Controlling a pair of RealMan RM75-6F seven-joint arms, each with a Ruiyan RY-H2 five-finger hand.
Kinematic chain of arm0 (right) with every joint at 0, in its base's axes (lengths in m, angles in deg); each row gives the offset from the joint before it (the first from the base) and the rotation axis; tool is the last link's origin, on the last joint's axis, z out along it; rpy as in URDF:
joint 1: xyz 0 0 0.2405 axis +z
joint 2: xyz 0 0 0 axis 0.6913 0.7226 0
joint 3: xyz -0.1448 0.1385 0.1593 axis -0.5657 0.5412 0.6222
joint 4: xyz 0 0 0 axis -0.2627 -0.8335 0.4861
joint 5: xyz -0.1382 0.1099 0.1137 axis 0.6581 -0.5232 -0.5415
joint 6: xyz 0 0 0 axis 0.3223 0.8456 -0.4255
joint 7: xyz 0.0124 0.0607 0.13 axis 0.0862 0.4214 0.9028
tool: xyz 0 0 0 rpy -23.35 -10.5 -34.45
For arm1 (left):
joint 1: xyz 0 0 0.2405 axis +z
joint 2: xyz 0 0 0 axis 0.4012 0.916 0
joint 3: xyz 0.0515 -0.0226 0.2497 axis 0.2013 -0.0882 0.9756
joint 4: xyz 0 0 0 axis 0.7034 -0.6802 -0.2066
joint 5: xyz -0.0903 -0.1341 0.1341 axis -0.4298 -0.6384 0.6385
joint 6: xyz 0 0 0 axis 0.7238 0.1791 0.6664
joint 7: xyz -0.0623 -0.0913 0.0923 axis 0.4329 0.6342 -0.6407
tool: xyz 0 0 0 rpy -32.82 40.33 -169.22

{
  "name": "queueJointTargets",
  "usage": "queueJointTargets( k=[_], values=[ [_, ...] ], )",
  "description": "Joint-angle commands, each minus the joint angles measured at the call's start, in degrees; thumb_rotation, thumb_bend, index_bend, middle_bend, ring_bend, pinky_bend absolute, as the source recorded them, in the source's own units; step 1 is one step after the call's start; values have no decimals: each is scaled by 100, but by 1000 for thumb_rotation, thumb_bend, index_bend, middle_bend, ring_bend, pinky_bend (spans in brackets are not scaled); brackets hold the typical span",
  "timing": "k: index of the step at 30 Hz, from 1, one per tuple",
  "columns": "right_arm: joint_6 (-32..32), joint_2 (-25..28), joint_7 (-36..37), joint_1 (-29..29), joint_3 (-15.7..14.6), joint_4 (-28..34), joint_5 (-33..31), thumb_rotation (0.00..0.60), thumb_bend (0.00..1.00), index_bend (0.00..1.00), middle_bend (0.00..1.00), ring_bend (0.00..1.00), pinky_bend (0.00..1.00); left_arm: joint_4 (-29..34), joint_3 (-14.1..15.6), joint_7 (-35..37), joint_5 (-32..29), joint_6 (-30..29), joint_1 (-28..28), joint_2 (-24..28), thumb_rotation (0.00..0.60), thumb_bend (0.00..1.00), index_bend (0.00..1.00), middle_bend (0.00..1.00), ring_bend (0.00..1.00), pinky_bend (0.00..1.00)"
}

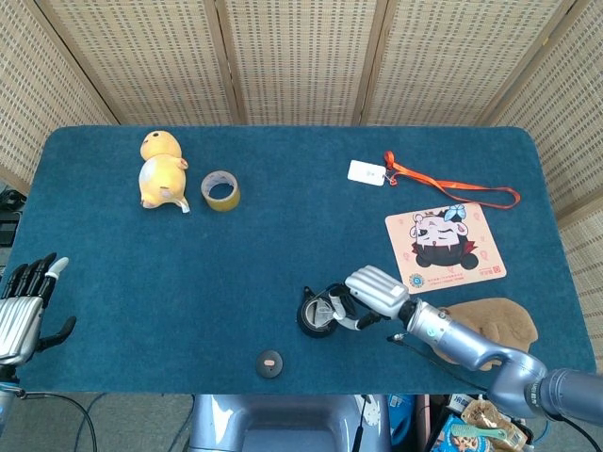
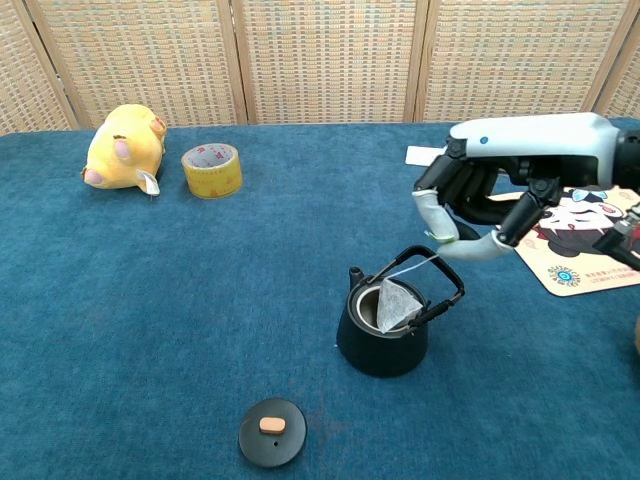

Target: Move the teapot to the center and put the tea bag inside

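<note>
The black teapot (image 2: 381, 335) stands lidless near the table's front middle, also in the head view as teapot (image 1: 312, 317). A white tea bag (image 2: 398, 305) sits in its opening, leaning on the rim. Its string runs up to my right hand (image 2: 478, 208), which pinches the tag just above and right of the pot's handle; the same right hand (image 1: 370, 294) shows in the head view. My left hand (image 1: 24, 309) hangs at the table's left front edge, fingers apart, holding nothing. The teapot lid (image 2: 272, 431) lies on the cloth in front of the pot.
A yellow plush toy (image 2: 123, 147) and a tape roll (image 2: 212, 169) sit at the back left. A cartoon mat (image 1: 444, 246), an orange lanyard (image 1: 450, 184) with its white card, and a brown cloth (image 1: 497, 325) occupy the right side.
</note>
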Motion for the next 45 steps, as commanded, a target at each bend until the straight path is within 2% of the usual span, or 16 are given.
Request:
queueJointTargets(
  k=[1, 9, 14, 21, 23, 31, 34, 41, 45],
  values=[
    [-24, 60, 57, 16, -79, -28, 89, 600, 553, 715, 796, 844, 935, 36, 1, -26, 13, -15, 4, 16, 600, 353, 27, 0, 0, 0],
    [-273, 279, 310, 205, -429, -46, 486, 600, 552, 706, 770, 844, 932, 123, 1, -92, 38, -45, 9, 51, 600, 353, 27, 0, 0, 0],
    [-284, 346, 405, 300, -584, -69, 695, 600, 553, 646, 733, 835, 908, 179, -9, -136, 56, -71, 8, 82, 600, 353, 27, 0, 0, 0],
    [-256, 368, 289, 337, -654, -55, 754, 594, 550, 561, 696, 792, 890, 215, -13, -130, 59, -118, 33, 119, 600, 352, 27, 0, 0, 0],
    [-261, 369, 274, 341, -662, -43, 730, 579, 519, 561, 695, 790, 889, 221, -11, -125, 61, -120, 37, 125, 600, 353, 27, 0, 0, 0],
    [-197, 358, 196, 337, -679, -48, 684, 495, 275, 531, 690, 787, 889, 249, -18, -133, 76, -149, 47, 154, 600, 353, 27, 0, 0, 0],
    [-188, 362, 175, 340, -684, -49, 670, 476, 237, 528, 690, 787, 889, 253, -18, -135, 75, -144, 45, 156, 600, 352, 27, 0, 0, 0],
    [-228, 445, 146, 394, -648, 3, 591, 491, 252, 482, 701, 787, 889, 243, -26, -128, 58, -127, 37, 147, 600, 352, 27, 0, 0, 0],
    [-312, 507, 204, 501, -567, -4, 520, 493, 417, 435, 734, 793, 890, 232, -37, -105, 55, -144, 42, 158, 600, 353, 27, 0, 0, 0]
  ],
)
